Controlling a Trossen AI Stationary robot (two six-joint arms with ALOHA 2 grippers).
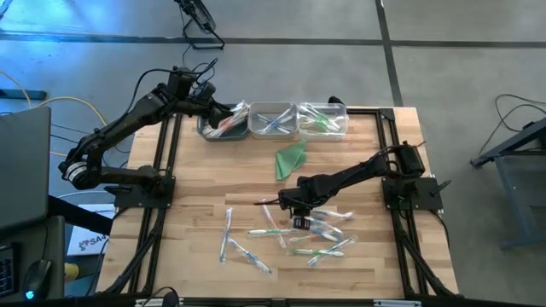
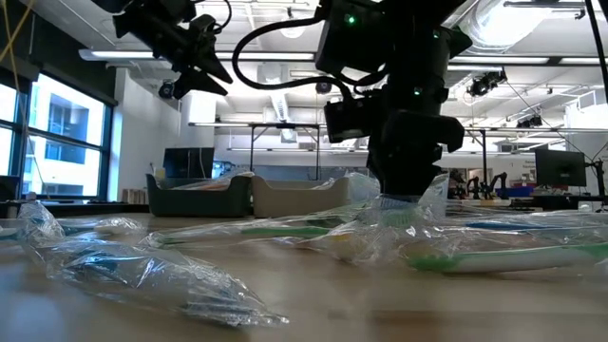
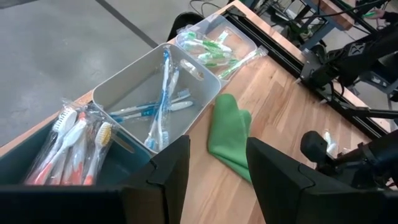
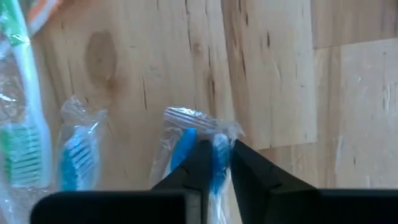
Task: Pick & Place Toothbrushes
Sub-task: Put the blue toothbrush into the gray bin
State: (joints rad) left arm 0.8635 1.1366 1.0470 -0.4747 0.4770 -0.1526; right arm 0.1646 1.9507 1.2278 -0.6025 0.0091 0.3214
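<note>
The right gripper (image 1: 298, 213) is reaching down into the scatter of wrapped toothbrushes (image 1: 294, 234) lying on the near half of the wooden table (image 1: 205, 170), and its fingers (image 4: 200, 163) are closing on a blue toothbrush (image 4: 217, 163) in clear wrap, the brush sitting squeezed between them with its wrapped head sticking out past the tips. More wrapped brushes are lying just beside it, a blue one (image 4: 79, 155) and a green one (image 4: 23, 124) among them. The right arm is stretching in from the table's right edge, bending low so the gripper is pressing down at the tabletop.

The left gripper (image 1: 223, 113) is hovering at the far left of the table, over the dark bin (image 3: 37, 180) holding pink-orange brushes (image 3: 71, 146), with its fingers (image 3: 171, 168) standing apart and holding nothing. The left arm is angling up from the left edge toward the far row of bins. The middle bin (image 3: 124, 87) is holding blue brushes (image 3: 163, 93) and the clear bin (image 3: 245, 38) on the right is holding green ones (image 3: 211, 50). A folded green cloth (image 1: 290, 159) is lying between the bins and the scatter
</note>
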